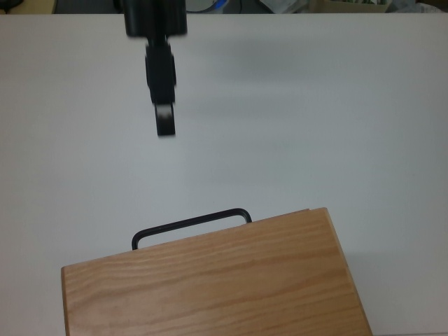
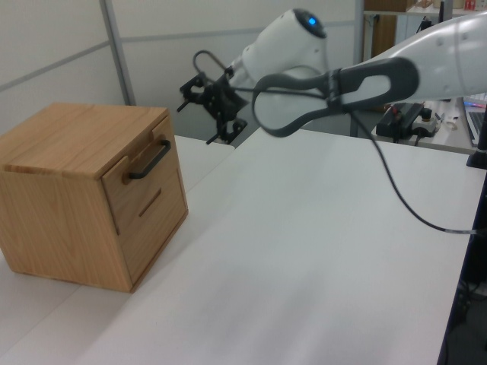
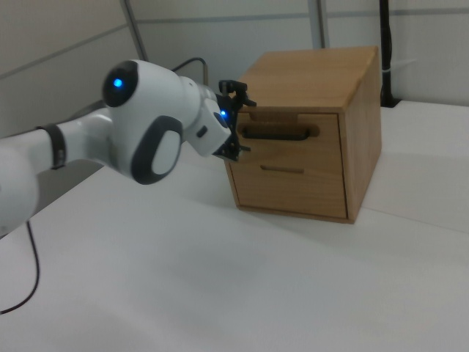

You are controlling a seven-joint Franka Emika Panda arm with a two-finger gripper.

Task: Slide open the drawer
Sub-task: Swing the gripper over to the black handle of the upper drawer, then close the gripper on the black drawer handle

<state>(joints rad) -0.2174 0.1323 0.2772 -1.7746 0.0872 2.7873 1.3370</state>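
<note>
White table (image 2: 319, 251) with grey partition walls behind; lab clutter and a laptop edge at the left view's far right.

Wooden cabinet (image 2: 68, 190) sits near the table edge at the left view's left, and in the right view's upper right (image 3: 322, 95). In the top view only its top panel (image 1: 210, 280) shows, at the bottom of frame.

Drawer (image 2: 141, 179) is the upper one in the cabinet front. Front panel sits roughly flush with the cabinet face, at most a hair proud, so it reads as closed. Black bar handle (image 2: 148, 160) runs across the drawer front; in the top view the handle (image 1: 192, 224) sticks out past the top panel's edge. A second, lower drawer front (image 3: 282, 183) with a slot pull is below it.

Arm (image 2: 342, 72) reaches in from the left view's right, across the table toward the cabinet. Gripper (image 2: 217, 114) is in the air, near the drawer but apart from the handle, a bit above it in the left view. In the right view the gripper (image 3: 233, 125) overlaps the cabinet's left edge, just beside the handle's end; no contact visible. In the top view the gripper (image 1: 163, 105) comes in from the top edge, well clear of the handle.

Fingers: spread, nothing between them (left view shows two separate tips).
</note>
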